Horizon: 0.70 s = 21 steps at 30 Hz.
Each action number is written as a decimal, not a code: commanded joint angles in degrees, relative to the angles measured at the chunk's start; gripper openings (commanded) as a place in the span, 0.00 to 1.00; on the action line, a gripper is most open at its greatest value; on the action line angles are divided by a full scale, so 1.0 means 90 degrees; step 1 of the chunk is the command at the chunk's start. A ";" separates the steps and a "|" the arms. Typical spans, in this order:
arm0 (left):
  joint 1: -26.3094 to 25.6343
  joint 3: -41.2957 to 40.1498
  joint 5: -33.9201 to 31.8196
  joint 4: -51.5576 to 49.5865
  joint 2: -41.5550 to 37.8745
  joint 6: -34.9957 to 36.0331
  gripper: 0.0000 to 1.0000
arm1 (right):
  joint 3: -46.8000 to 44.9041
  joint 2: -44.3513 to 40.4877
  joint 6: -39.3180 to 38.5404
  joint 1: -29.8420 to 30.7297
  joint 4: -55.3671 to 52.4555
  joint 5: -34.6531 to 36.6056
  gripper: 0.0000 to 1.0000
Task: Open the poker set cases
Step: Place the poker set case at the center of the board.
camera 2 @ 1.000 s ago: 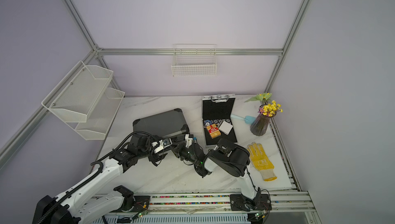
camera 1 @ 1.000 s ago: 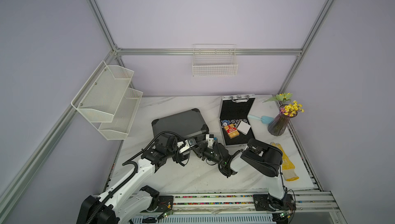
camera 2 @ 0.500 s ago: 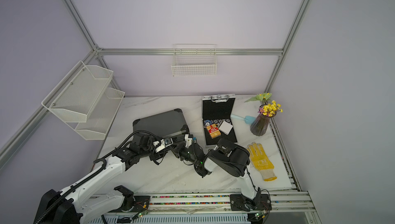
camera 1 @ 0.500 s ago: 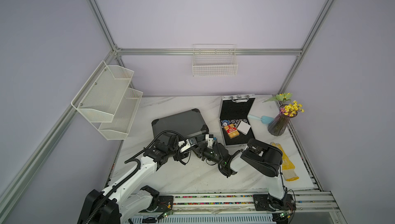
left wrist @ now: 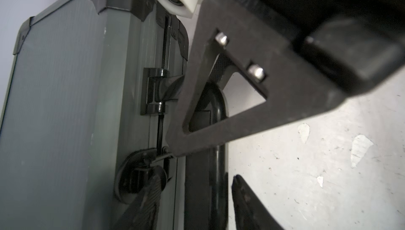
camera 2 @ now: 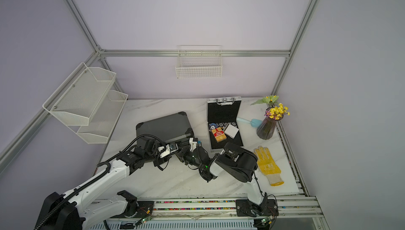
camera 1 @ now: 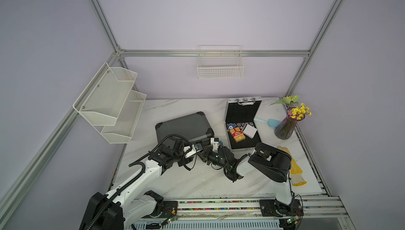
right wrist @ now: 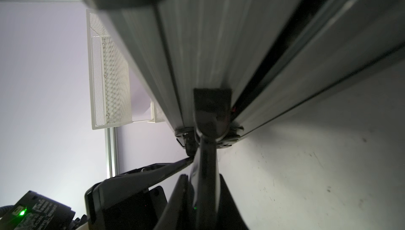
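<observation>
Crowding grey case front: left gripper straddles handle, right gripper pinches latch; silver case beside.

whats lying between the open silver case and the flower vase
A light blue scoop-like tool lies there, handle end toward the open silver case, wider end toward the vase. It shows in both top views.

Pale lavender walls close in the cell, edged by aluminium rails. A white wire basket hangs from the back rail, and a two-tier white mesh shelf juts from the left wall. The table is white marble under soft, even light.
</observation>
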 commanded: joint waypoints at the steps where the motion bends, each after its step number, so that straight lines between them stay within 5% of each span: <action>1: -0.0029 0.0107 0.0131 -0.0243 -0.0088 0.0439 0.55 | 0.0300 -0.0852 -0.0236 0.0126 0.2562 -0.0218 0.00; 10: 0.0021 -0.0041 0.1326 0.0859 -0.1624 -0.0855 0.85 | -0.0048 -0.0554 0.0368 0.0126 0.2163 0.0119 0.00; 15: 0.0086 -0.0368 0.0506 0.1978 -0.2446 -0.2011 0.93 | -0.0238 -0.0582 0.0554 0.0137 0.1636 0.0122 0.00; 21: 0.0118 0.0341 -0.1686 0.1391 -0.1705 -0.3826 1.00 | -0.0341 -0.0719 0.0564 0.0143 0.1163 0.0065 0.00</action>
